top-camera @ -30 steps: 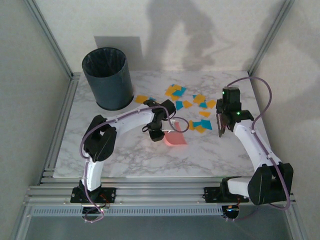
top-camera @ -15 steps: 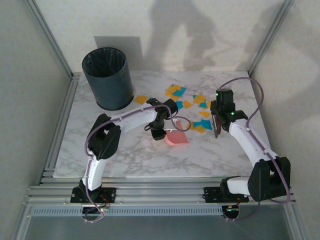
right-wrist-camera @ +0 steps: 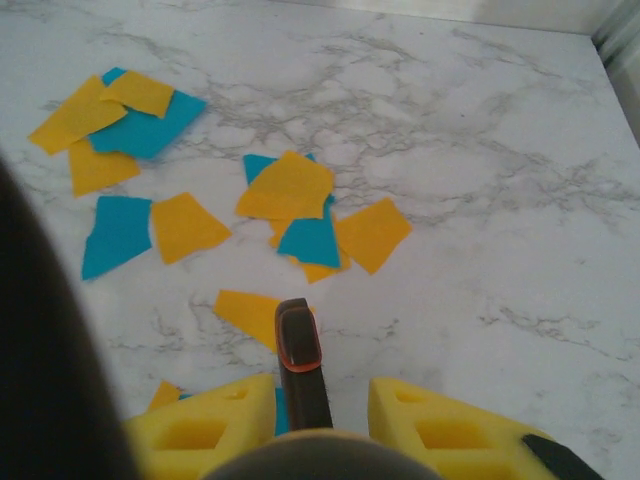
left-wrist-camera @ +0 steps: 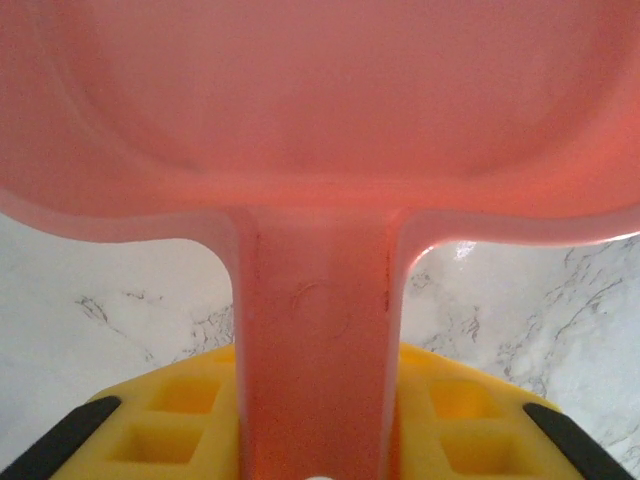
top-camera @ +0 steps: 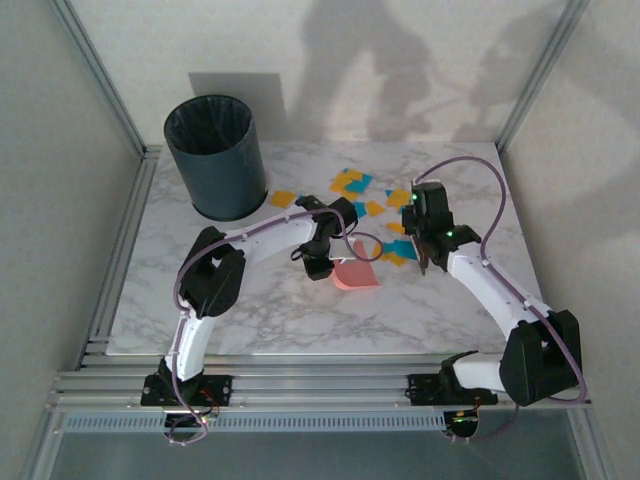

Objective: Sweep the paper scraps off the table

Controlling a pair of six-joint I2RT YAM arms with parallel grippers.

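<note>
Table (top-camera: 250, 310) takes up the middle of the top view, white marble, with a dark bin (top-camera: 215, 155) at its upper left. The pink dustpan (top-camera: 355, 275) sits about dead centre on the marble, and the left gripper (left-wrist-camera: 320, 435) is clamped tight on its handle. The right gripper (right-wrist-camera: 305, 425), just right of centre, is pinched shut on what looks like a dark brush handle (right-wrist-camera: 298, 340). The paper scraps (right-wrist-camera: 290, 190), orange and teal, lie scattered above and right of the pan. I'd say the sweeping is just starting. Next, the brush has to get behind the scraps and drag them toward the pan's lip.
</note>
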